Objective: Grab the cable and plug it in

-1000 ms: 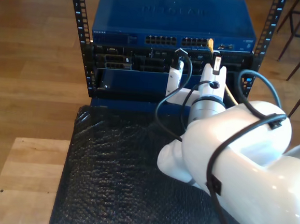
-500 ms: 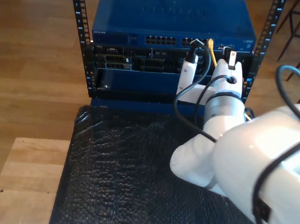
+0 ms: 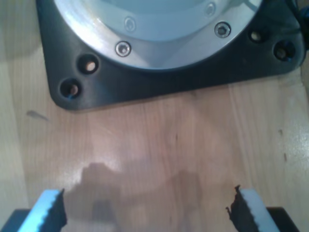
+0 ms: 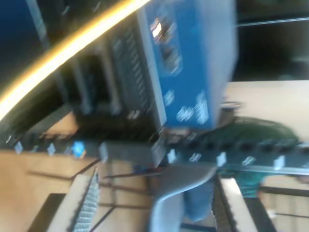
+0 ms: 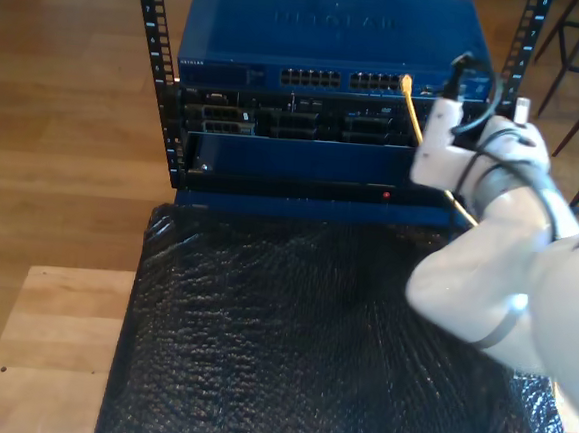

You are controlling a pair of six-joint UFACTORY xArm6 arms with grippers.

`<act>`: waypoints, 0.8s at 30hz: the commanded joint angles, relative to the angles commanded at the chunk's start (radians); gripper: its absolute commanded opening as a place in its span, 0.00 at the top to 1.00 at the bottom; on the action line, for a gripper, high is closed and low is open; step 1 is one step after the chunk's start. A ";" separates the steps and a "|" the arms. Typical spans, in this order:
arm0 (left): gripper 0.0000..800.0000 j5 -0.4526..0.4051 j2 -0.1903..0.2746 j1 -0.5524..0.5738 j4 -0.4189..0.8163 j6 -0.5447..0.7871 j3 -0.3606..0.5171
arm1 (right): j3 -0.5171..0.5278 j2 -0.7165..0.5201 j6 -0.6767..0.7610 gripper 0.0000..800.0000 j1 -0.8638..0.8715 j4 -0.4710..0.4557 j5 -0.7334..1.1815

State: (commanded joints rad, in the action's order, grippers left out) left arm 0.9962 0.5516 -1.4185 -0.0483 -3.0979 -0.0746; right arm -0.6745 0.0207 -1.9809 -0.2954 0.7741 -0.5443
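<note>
The cable (image 5: 412, 112), plugged into the switch (image 5: 328, 41), runs beside my second claw (image 4: 154, 203), open and empty.

Second wrist view is motion-blurred, so the spacing here is rough. My second gripper (image 4: 154, 203) has its jaws spread with nothing between them. Ahead of it: blue switch (image 4: 186, 63), rack rail (image 4: 241, 162) below it, both close. The cable (image 4: 58, 50) slants across the space ahead, apparently plugged into the switch front (image 5: 405, 83) in the exterior view.

Arm (image 5: 506, 264) stands over the black mat (image 5: 279, 346) at the exterior view's right; the mat on the arm's other side lies open up to the rack (image 5: 277, 125).

My first gripper (image 3: 145, 212): jaws wide apart, bare wooden table (image 3: 169, 145) in between. Black base plate (image 3: 159, 72) blocks passage just ahead.
</note>
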 joint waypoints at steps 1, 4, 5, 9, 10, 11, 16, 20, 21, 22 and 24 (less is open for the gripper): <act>0.00 0.000 0.000 0.000 0.000 0.000 0.000 | 0.000 -0.014 -0.020 0.23 0.020 -0.002 0.031; 0.00 0.000 0.000 0.000 0.000 0.000 -0.002 | 0.002 -0.057 -0.078 0.20 0.086 0.000 0.140; 0.00 0.000 0.000 0.000 0.000 0.000 0.000 | 0.002 -0.071 -0.092 0.19 0.114 0.000 0.175; 0.00 0.000 0.000 0.000 0.000 0.000 0.000 | 0.002 -0.121 -0.140 0.17 0.249 -0.002 0.342; 0.00 0.000 0.000 0.000 0.000 0.000 0.000 | 0.002 -0.137 -0.163 0.16 0.287 -0.003 0.385; 0.00 0.000 0.000 0.000 0.000 0.000 0.000 | 0.002 -0.150 -0.192 0.16 0.325 -0.006 0.427; 0.00 0.000 0.000 0.000 0.000 0.000 0.000 | -0.011 -0.203 -0.330 0.12 0.543 -0.029 0.658; 0.00 0.000 0.000 0.000 0.000 0.000 -0.002 | -0.021 -0.245 -0.425 0.06 0.729 -0.083 0.867; 0.00 0.000 0.000 0.000 0.000 0.000 0.000 | -0.028 -0.253 -0.442 0.05 0.773 -0.104 0.916; 0.00 0.000 0.000 0.000 0.000 0.000 0.000 | -0.032 -0.261 -0.459 0.02 0.816 -0.126 0.965; 0.00 0.000 0.000 0.000 0.000 0.000 0.000 | -0.046 -0.269 -0.486 0.00 0.893 -0.176 1.048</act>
State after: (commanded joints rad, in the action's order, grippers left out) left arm 0.9962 0.5516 -1.4185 -0.0483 -3.0979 -0.0746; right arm -0.7206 -0.2478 -2.4672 0.5976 0.5976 0.5037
